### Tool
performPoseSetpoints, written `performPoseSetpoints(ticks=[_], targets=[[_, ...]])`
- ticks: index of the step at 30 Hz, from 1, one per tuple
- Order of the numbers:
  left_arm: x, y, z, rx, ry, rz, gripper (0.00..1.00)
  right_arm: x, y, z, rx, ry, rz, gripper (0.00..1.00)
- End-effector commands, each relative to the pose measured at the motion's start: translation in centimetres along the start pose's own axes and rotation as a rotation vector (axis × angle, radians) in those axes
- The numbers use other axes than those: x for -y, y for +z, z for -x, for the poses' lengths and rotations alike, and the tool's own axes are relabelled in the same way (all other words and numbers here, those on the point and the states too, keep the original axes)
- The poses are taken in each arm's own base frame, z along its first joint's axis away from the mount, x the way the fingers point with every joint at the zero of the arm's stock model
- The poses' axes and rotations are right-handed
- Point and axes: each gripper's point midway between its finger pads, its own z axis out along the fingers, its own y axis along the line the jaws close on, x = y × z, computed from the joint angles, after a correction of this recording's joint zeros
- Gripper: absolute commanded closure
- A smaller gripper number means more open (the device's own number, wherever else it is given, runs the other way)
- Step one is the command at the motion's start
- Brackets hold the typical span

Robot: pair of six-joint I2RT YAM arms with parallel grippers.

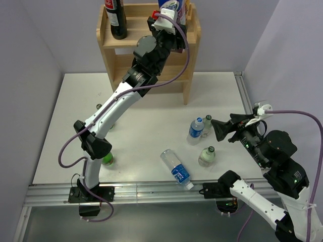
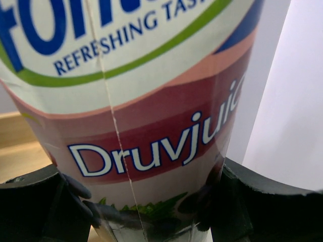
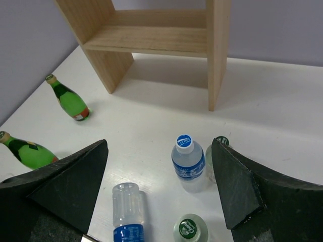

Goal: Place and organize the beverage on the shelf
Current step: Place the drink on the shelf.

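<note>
The light wood shelf (image 1: 109, 43) stands at the back of the table; its lower tiers show in the right wrist view (image 3: 151, 41). My left gripper (image 1: 168, 21) is shut on a juice carton (image 1: 170, 6) and holds it upright at the right side of the top board. In the left wrist view the carton (image 2: 151, 101), marked "Druvjuice", fills the frame between my fingers (image 2: 35, 201). My right gripper (image 1: 222, 130) is open and empty over the table, above an upright blue-capped water bottle (image 3: 187, 164). In its wrist view the right gripper (image 3: 159, 186) holds nothing.
A dark cola bottle (image 1: 117, 20) stands on the shelf top at left. On the table are a lying water bottle (image 1: 175, 169), two clear green-capped bottles (image 1: 207, 156) (image 1: 206, 123) and two green bottles (image 3: 70, 101) (image 3: 28, 151) at the left.
</note>
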Motion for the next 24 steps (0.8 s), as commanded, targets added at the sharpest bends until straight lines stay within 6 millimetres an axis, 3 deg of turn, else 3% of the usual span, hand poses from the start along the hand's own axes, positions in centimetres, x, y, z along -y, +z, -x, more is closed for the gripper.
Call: performPoseSetpoints(ticks=[1,6,10,14,18,24], targets=[[-3.7,-3.8,20.2,0.579,-0.193,0.052,1.0,0.0,-0.3,0.5,0.029,0.016,0.001,0.1],[-5.0,-2.9,19.1,0.594,-0.202,0.054,1.0,-0.4,-0.2,0.5,0.029,0.018,0.022,0.1],[-5.8,-1.6,17.0,0.574,-0.116,0.103,1.0,-0.6,-0.1,0.2,0.02,0.016,0.032,0.1],[-6.5,-1.3,16.6,0.552,-0.089,0.115,1.0,-0.4,-0.2,0.0,0.022,0.016,0.029,0.1],[-9.4,-0.6,15.8,0.525,-0.063,0.168,1.0,-0.7,-0.2,-0.1,0.021,0.021,0.046,0.1],[-12.2,0.4,14.2,0.482,0.007,0.207,1.0,-1.0,-0.4,-0.3,0.016,0.026,0.061,0.1]])
